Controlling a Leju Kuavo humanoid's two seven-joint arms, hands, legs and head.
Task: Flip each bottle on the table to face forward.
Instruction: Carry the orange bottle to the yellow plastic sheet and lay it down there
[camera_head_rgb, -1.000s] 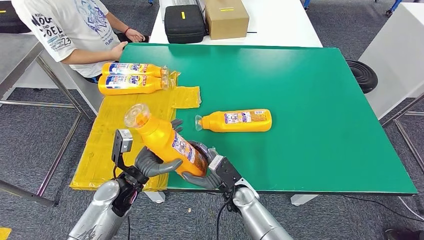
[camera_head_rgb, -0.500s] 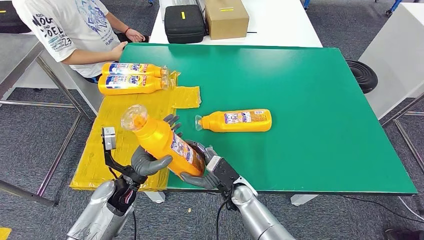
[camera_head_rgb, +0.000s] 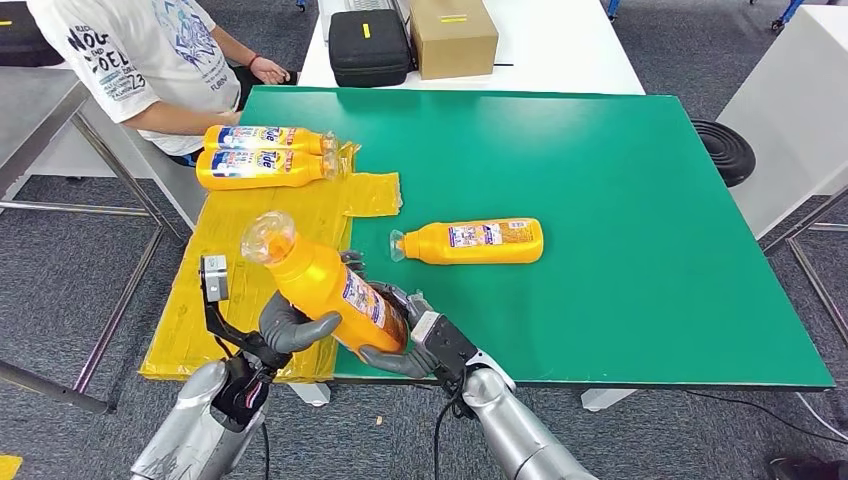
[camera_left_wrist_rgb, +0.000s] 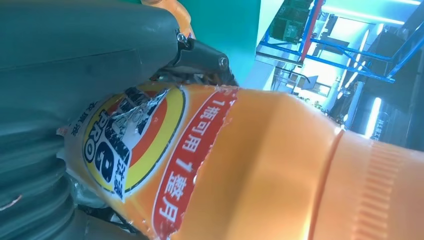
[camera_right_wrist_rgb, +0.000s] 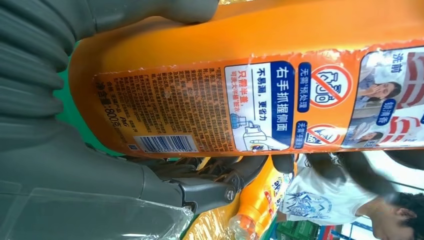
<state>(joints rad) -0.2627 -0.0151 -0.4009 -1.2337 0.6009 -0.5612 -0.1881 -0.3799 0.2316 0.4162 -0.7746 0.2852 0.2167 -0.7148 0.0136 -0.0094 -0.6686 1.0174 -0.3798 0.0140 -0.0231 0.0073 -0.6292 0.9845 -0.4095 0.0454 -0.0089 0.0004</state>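
Fingers of left hand (camera_head_rgb: 292, 325) and right hand (camera_head_rgb: 400, 350) grip the tilted bottle (camera_head_rgb: 325, 285), hiding its base

Glossy plastic bottle (camera_head_rgb: 330, 290), torn paper label (camera_left_wrist_rgb: 135, 150), matt green table (camera_head_rgb: 620, 200).

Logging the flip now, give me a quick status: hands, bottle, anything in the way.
Both hands, left hand and right hand, grip the orange plastic bottle, tilted above the table's near edge. Another orange bottle lies beyond on the green table; not obstructing.
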